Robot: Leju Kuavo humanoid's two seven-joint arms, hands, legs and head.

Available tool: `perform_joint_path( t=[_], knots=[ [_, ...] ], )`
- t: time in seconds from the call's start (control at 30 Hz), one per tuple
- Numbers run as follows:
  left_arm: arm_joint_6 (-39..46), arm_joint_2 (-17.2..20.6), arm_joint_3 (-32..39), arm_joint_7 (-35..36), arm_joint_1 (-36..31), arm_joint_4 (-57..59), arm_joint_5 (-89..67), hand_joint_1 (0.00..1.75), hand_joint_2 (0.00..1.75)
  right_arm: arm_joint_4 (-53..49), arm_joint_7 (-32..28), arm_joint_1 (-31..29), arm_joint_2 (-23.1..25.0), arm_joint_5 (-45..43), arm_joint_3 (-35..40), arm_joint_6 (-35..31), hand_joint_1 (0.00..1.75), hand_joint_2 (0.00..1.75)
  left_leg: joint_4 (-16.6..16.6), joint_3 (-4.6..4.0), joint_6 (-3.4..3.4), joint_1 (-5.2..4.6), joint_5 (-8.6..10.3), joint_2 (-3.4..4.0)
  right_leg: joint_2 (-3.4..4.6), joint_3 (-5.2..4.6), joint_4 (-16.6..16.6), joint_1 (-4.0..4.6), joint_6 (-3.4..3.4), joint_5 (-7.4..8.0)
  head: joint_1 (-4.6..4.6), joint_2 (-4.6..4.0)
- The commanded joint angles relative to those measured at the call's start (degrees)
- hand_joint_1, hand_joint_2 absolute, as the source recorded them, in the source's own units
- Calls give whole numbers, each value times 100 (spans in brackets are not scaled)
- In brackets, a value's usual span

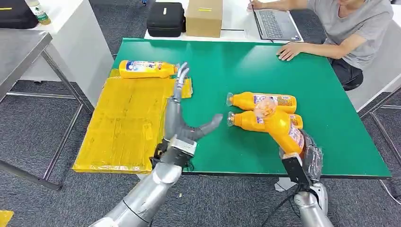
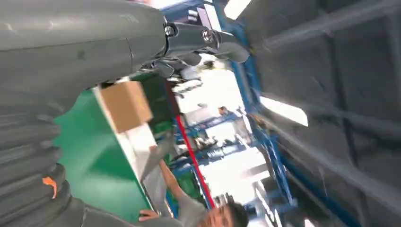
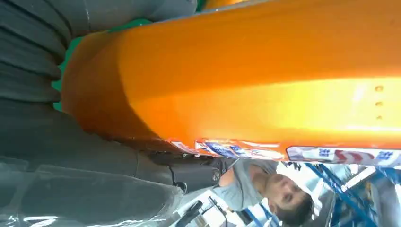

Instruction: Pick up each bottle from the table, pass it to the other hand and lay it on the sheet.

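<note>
Right hand (image 1: 308,158) grips orange plastic bottle (image 1: 283,126), tilted cap-first toward left hand (image 1: 182,124), whose fingers are spread, holding nothing, over yellow sheet (image 1: 126,124), likely awaiting handover.

Grey carpet floor (image 1: 227,203), green table (image 1: 331,142), white desks (image 1: 236,19) behind.

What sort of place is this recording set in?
Probably a robot lab or test workshop. A green table serves as the work surface, a person sits beside it at a laptop, and the left wrist view shows blue racking under ceiling lights.
</note>
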Motion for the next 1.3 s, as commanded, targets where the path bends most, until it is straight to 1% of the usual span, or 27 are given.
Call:
perform_joint_path(
  t=[0.03, 0.1, 0.17, 0.27, 0.3, 0.33, 0.37, 0.47, 0.5, 0.53, 0.57, 0.63, 0.67, 0.73, 0.77, 0.83, 0.87, 0.93, 0.97, 1.0, 1.1, 1.13, 1.17, 1.2, 1.23, 1.27, 1.3],
  knots=[
    [-68, -5, 76, 17, -128, 773, 1189, 0, 175, -698, 9, -78, 369, -380, 824, -612, 175, 175, -2, 30, -16, 2, -13, 25, 26, 20, 0, 3, -14, -6, 2, 0],
    [-279, -7, -184, 17, -100, 1020, 1433, 0, 175, -542, 9, -244, 481, -412, 1011, -683, 175, 175, -6, 32, -15, 1, -12, 27, 27, 22, -4, 2, -12, -4, 0, 0],
    [-751, -7, -439, 17, -170, 1468, 2159, 0, 175, -510, 9, -345, 672, -194, 770, -693, 175, 175, -8, 34, -15, 0, -11, 29, 30, 23, -5, 1, -12, -3, 0, 0],
    [-629, -7, -924, 17, -279, 1658, 2682, 0, 175, -677, 9, -389, 946, -76, 427, -693, 175, 175, -9, 41, -17, 0, -14, 25, 25, 30, -4, 0, -14, -8, 0, 0],
    [-629, -7, -924, 17, -279, 1658, 2682, 0, 175, -677, 9, -389, 946, -76, 427, -693, 175, 175, -3, 23, -12, -1, -9, 19, 19, 13, 1, -1, -10, -5, 2, 0],
    [-694, -7, -1006, 17, -284, 1692, 2778, 0, 175, -758, 9, -396, 1050, 77, 245, -693, 175, 175, -4, 29, -14, -1, -12, 19, 19, 19, 1, -1, -12, -8, 0, 0],
    [-654, -7, -1065, 17, -298, 1701, 2750, 0, 175, -750, 9, -421, 1104, 58, 258, -693, 175, 175, -4, 12, -8, -1, -3, 7, 7, 6, -1, -1, -6, -3, 2, 0],
    [-659, -7, -1138, 17, -302, 1766, 2794, 0, 175, -645, 9, -509, 1148, 20, 356, -693, 175, 175, -2, 21, -12, 0, -10, 14, 14, 13, 1, -1, -9, -7, 0, 0],
    [-840, -7, -1353, 17, -363, 1973, 3010, 0, 175, -501, 9, -603, 1190, -7, 449, -693, 175, 175, -4, 16, -9, 1, -7, 17, 17, 8, -1, 1, -8, -3, 2, 0],
    [-840, -7, -1353, 17, -363, 1973, 3010, 0, 175, -501, 9, -603, 1190, -7, 449, -693, 175, 175, -2, 20, -11, 0, -9, 19, 18, 12, 0, 0, -9, -5, 0, 0],
    [-921, -7, -1596, 17, -369, 2026, 3104, 0, 175, -391, 9, -691, 1257, 49, 464, -693, 175, 175, -4, 12, -8, 0, -4, 10, 9, 7, -1, 0, -7, -2, 0, 0],
    [-878, -7, -1669, 17, -341, 1989, 3096, 0, 175, -305, 9, -752, 1292, 41, 480, -693, 175, 175, -5, 31, -15, 0, -10, 13, 14, 22, 0, -1, -13, -8, 2, 0],
    [-736, -7, -1833, 17, -355, 1954, 2992, 0, 175, -179, 9, -839, 1326, 68, 509, -693, 175, 175, -3, 11, -9, 1, -4, 14, 14, 5, -2, 1, -7, -1, 2, 0],
    [-757, -7, -1897, 17, -389, 2007, 3044, 0, 175, 12, 9, -936, 1428, 96, 546, -693, 175, 175, -3, 15, -11, 1, -7, 17, 17, 7, -1, 1, -9, -2, 0, 0],
    [-743, -7, -1963, 17, -433, 2053, 3087, 0, 175, 124, 9, -1002, 1386, -97, 690, -693, 175, 175, -4, 22, -13, 0, -8, 15, 16, 13, 0, 0, -11, -5, 0, 0],
    [-708, -7, -1973, 17, -463, 2069, 3135, 0, 175, 239, 9, -1058, 1439, -41, 709, -693, 175, 175, -3, 11, -8, 4, -4, 11, 11, 6, -3, 4, -7, -1, 2, 0],
    [-664, -7, -1989, 17, -478, 2060, 3141, 0, 175, 387, 9, -1112, 1463, -72, 794, -693, 175, 175, -3, 22, -12, 2, -9, 18, 18, 14, -2, 2, -11, -4, 2, 0],
    [-664, -7, -1989, 17, -478, 2060, 3141, 0, 175, 387, 9, -1112, 1463, -72, 794, -693, 175, 175, -4, 26, -13, 2, -10, 21, 21, 16, -2, 1, -10, -5, 2, 0],
    [-664, -7, -1989, 17, -478, 2060, 3141, 0, 175, 387, 9, -1112, 1463, -72, 794, -693, 175, 175, -4, 12, -9, 4, -4, 11, 11, 7, -4, 4, -7, -2, 2, 0],
    [-664, -7, -1989, 17, -478, 2060, 3141, 0, 175, 387, 9, -1112, 1463, -72, 794, -693, 175, 175, -4, 24, -13, 3, -9, 14, 14, 17, -3, 3, -10, -6, 0, 0],
    [-664, -7, -1989, 17, -478, 2060, 3141, 0, 175, 387, 9, -1112, 1463, -72, 794, -693, 175, 175, -4, 17, -10, 1, -6, 7, 7, 12, -2, 1, -8, -6, 0, 0],
    [-658, -7, -1994, 17, -497, 2058, 3187, 0, 175, 500, 9, -1151, 1466, -82, 882, -693, 175, 175, -5, 31, -14, 1, -12, 15, 16, 23, -2, 1, -11, -9, 2, 0],
    [-663, -7, -1999, 17, -512, 2035, 3267, 0, 175, 611, 9, -1158, 1553, 602, 664, -693, 175, 175, -3, 16, -10, 2, -7, 13, 14, 11, -3, 2, -7, -4, 2, 0],
    [-666, -7, -2014, 17, -523, 2016, 3303, 0, 175, 682, 9, -1166, 1583, 620, 701, -693, 175, 175, -4, 27, -14, 1, -11, 19, 20, 19, -2, 1, -10, -7, 2, 0],
    [-676, -7, -2067, 17, -583, 2031, 3448, 0, 175, 918, 9, -1256, 1608, 292, 1046, -693, 175, 175, -3, 11, -9, 2, -4, 9, 9, 8, -2, 2, -7, -3, 2, 0],
    [-552, -7, -2103, 17, -614, 1972, 3348, 0, 175, 971, 9, -1259, 1666, 368, 1118, -693, 175, 175, -4, 23, -14, 2, -9, 18, 19, 16, -1, 2, -11, -5, 2, 0],
    [-474, -7, -2080, 17, -617, 1939, 3296, 0, 175, 1051, 9, -1274, 1683, 325, 1277, -693, 175, 175, 0, 7, -10, 5, -5, 19, 19, 2, -1, 4, -8, 0, 2, 0]
  ],
)
